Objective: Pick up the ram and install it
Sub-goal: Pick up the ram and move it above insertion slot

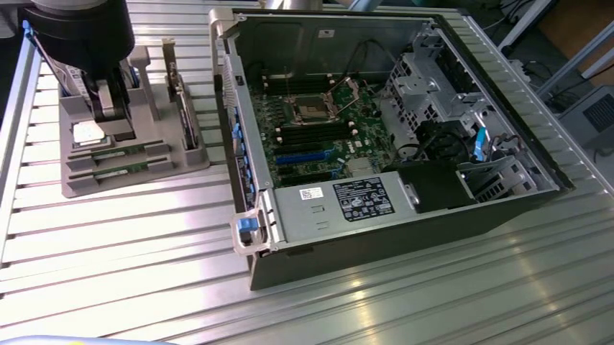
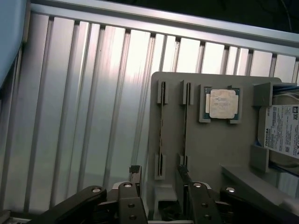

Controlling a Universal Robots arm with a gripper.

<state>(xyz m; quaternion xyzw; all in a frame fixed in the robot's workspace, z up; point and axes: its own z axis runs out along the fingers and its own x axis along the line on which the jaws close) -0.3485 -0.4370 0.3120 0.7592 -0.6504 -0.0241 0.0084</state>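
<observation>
Two ram sticks stand on edge in slots of a grey holder (image 2: 205, 149): one ram stick (image 2: 161, 133) and a second (image 2: 185, 123) beside it. In the exterior view they show as green strips, the ram (image 1: 117, 152) and its twin (image 1: 123, 169), at the front of the holder (image 1: 182, 162). My gripper (image 2: 159, 171) hovers over the holder end with its fingers (image 2: 135, 171) apart, one on each side of the first stick's line, touching nothing. The black arm (image 1: 77, 36) hangs over the holder at the exterior view's upper left.
A square silver processor (image 2: 223, 103) and a labelled hard drive (image 2: 282, 130) share the holder. The open computer case (image 1: 251, 180) lies to the exterior view's right, its green motherboard (image 1: 321, 136) exposed beside a power supply (image 1: 336, 205). All sits on a ribbed aluminium table (image 1: 125, 244).
</observation>
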